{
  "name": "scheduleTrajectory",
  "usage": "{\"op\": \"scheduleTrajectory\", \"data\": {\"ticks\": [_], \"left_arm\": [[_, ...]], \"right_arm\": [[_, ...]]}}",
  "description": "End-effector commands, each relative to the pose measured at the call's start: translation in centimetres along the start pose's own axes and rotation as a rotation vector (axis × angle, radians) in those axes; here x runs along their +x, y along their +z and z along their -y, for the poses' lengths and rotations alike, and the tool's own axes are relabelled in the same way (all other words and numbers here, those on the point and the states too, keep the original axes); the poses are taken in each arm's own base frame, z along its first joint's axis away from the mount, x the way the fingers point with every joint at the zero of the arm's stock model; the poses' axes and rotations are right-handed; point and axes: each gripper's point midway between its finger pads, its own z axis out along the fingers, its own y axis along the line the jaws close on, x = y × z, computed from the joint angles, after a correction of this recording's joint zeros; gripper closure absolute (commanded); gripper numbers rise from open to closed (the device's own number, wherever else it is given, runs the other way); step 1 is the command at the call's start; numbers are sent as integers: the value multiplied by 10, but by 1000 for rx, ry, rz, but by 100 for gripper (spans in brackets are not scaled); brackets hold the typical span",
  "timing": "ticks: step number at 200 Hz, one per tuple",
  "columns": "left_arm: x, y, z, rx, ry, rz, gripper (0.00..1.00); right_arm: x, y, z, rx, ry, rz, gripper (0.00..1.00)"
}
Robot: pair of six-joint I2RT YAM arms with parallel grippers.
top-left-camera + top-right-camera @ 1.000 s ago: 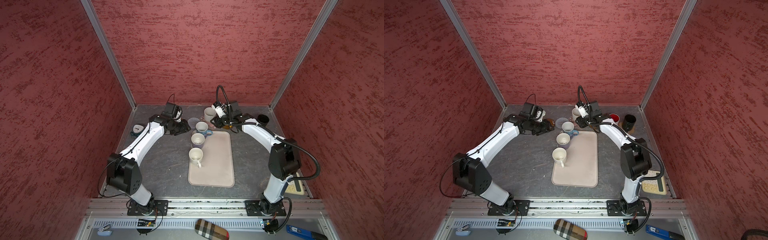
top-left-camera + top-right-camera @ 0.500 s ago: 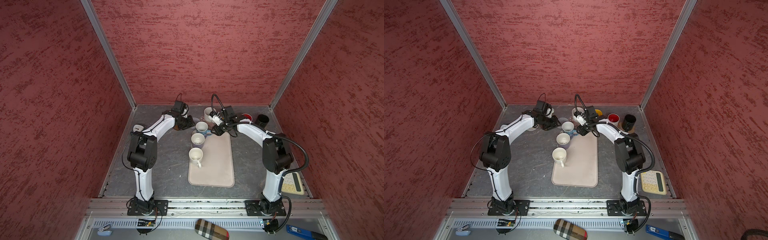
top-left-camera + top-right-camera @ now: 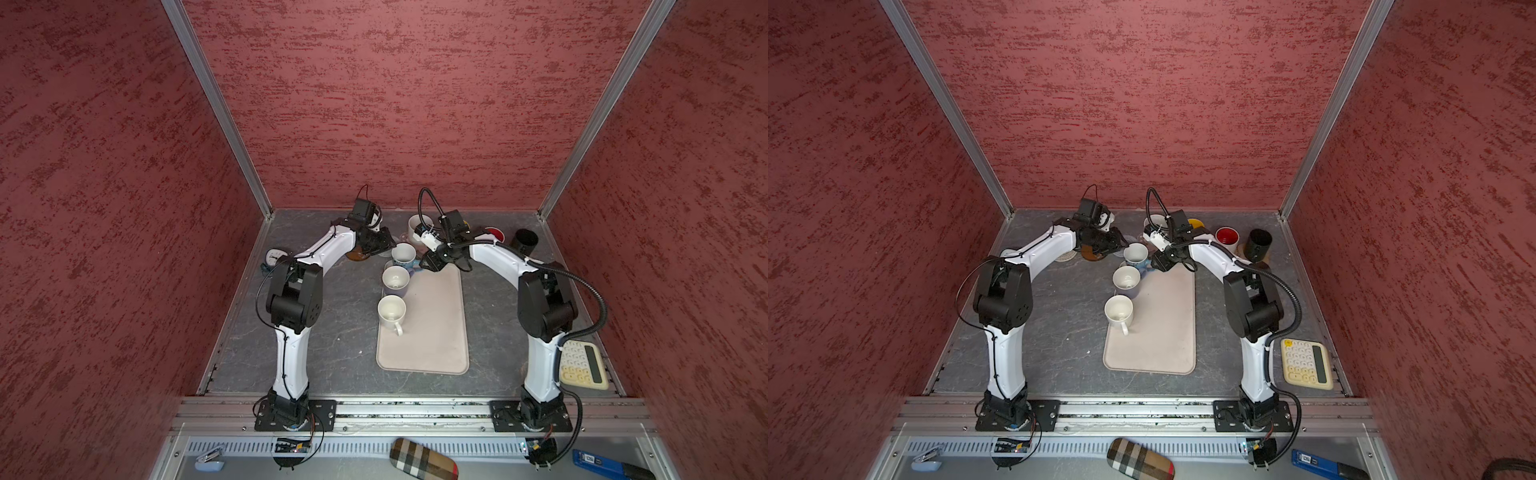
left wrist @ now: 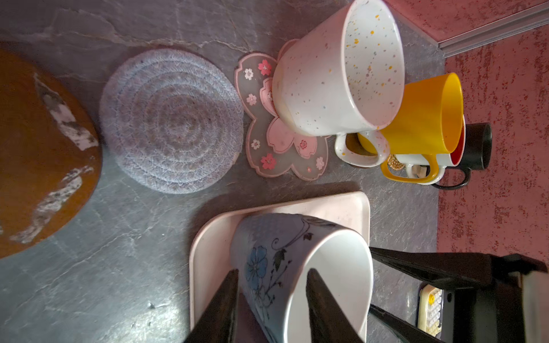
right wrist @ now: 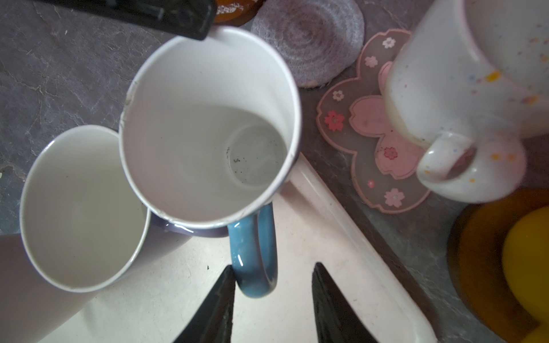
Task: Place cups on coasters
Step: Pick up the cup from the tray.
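Item: white mug with blue handle (image 5: 205, 124), upright on the far corner of the beige tray (image 5: 166, 297), near the pink flower coaster (image 5: 368, 124). Left gripper (image 4: 270, 271): jaws straddling the mug's rim, grip not discernible. Right gripper (image 5: 273, 268): jaws part-open, flanking the handle (image 5: 255, 258), one finger clear of it

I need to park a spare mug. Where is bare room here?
Free: the beige rectangular tray's near half, up to the nearest plain white mug; the grey tabletop between tray and left arm. Crowded: the far end, around the speckled white mug on the pink flower-shaped coaster.
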Motion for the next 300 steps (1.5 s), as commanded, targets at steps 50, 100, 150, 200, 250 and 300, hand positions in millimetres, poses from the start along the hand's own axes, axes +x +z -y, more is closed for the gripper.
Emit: {"op": "scheduleTrajectory", "data": {"ticks": [50, 100, 150, 200, 250, 300], "left_arm": [[-6, 17, 13, 37, 6, -21, 61], [-12, 22, 20, 38, 15, -21, 61], [-26, 4, 26, 33, 49, 31, 24], [-48, -38, 22, 12, 35, 117, 14], [-70, -90, 15, 6, 25, 234, 8], [-64, -135, 10, -6, 22, 305, 0]], "right_arm": [[-6, 18, -15, -65, -69, -26, 66], [-4, 21, -20, -64, -72, -31, 75], [-6, 14, -18, -39, -69, -12, 86], [-18, 3, -18, -4, -69, 38, 94], [-39, -13, -8, 85, -58, 94, 97], [-63, -27, 5, 175, -34, 164, 99]]}}
